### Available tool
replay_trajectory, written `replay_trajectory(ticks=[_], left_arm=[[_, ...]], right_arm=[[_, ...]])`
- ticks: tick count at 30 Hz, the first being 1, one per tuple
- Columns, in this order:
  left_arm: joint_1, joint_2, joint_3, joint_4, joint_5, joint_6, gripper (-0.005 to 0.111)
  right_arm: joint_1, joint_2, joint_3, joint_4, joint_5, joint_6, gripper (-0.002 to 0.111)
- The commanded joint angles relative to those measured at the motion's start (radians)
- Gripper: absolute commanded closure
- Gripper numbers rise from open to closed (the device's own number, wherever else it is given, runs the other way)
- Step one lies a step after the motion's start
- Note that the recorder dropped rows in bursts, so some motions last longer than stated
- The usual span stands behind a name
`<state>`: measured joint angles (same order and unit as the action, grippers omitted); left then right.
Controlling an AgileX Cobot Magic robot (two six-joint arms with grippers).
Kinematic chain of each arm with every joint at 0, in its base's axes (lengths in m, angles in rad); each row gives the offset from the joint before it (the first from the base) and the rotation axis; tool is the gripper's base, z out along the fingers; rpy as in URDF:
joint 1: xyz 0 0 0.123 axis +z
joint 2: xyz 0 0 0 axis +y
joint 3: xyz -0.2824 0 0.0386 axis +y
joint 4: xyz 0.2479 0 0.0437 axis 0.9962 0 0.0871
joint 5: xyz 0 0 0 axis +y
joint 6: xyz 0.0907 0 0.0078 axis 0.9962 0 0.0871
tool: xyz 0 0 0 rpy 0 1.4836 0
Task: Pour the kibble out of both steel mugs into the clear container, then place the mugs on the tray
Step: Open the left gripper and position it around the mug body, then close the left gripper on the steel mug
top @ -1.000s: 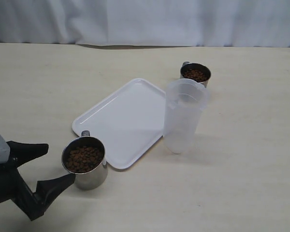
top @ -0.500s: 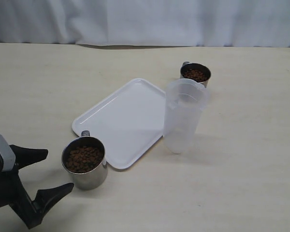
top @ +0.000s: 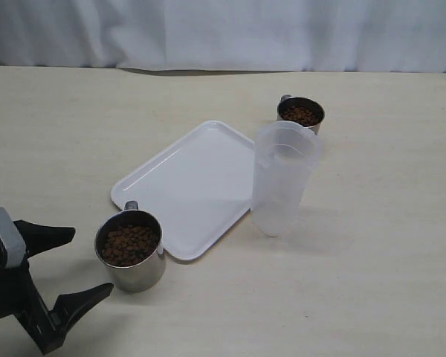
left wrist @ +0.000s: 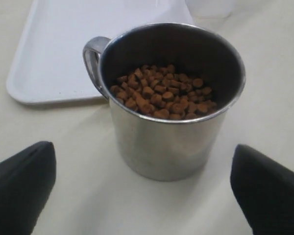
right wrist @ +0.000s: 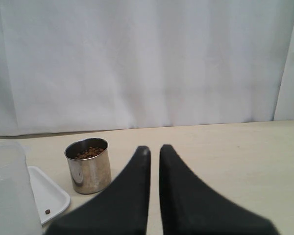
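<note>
Found at lower left of the exterior view: left gripper (top: 91,262), partly open, holding nothing, fingertips just short of the near steel mug (top: 131,256) and not touching it. Confirmed in the left wrist view: both fingers (left wrist: 19,186) flanking open table, mug ahead of them, upright, kibble (left wrist: 159,95) sitting well below the rim, loop handle (left wrist: 91,49) turned toward the tray.

Seen centre frame: tray (top: 186,178), white, bare, one corner just beside the near mug. To its right, touching or nearly touching the tray edge: clear container (top: 282,178), upright, apparently empty. Behind it, upper right: far steel mug (top: 301,114), filled with kibble.

Not seen in the exterior view: right gripper (right wrist: 154,149); shown by its own camera pressed shut, empty, well apart from the far mug.

Step in hand, as judged: grasping the near mug. Advance until both fingers bracket the wall below the rim, away from the handle. Close squarely. Lift level. Avoid bumping the tall container, likely easy to tip.
</note>
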<state>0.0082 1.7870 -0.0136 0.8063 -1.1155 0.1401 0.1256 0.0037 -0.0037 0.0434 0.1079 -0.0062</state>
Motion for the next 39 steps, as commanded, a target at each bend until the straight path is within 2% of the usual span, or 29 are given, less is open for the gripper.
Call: replay_trajectory(ticks=[1, 16, 23, 31, 39], left_arm=[[-0.009, 0.000, -0.001, 0.019, -0.074, 0.021, 0.035], [-0.009, 0.000, -0.001, 0.031, -0.063, 0.023, 0.035], [-0.009, 0.000, -0.002, -0.071, -0.050, 0.095, 0.035], [-0.009, 0.000, -0.083, 0.072, -0.026, -0.001, 0.035], [-0.009, 0.000, -0.092, 0.072, 0.028, -0.008, 0.035]], right_arm=[[-0.006, -0.004, 0.004, 0.005, 0.001, -0.003, 0.103], [-0.006, -0.004, 0.004, 0.005, 0.001, -0.003, 0.103], [-0.006, -0.004, 0.004, 0.005, 0.001, -0.003, 0.103], [-0.006, -0.004, 0.004, 0.005, 0.001, -0.003, 0.103], [-0.006, -0.004, 0.004, 0.005, 0.001, -0.003, 0.103]])
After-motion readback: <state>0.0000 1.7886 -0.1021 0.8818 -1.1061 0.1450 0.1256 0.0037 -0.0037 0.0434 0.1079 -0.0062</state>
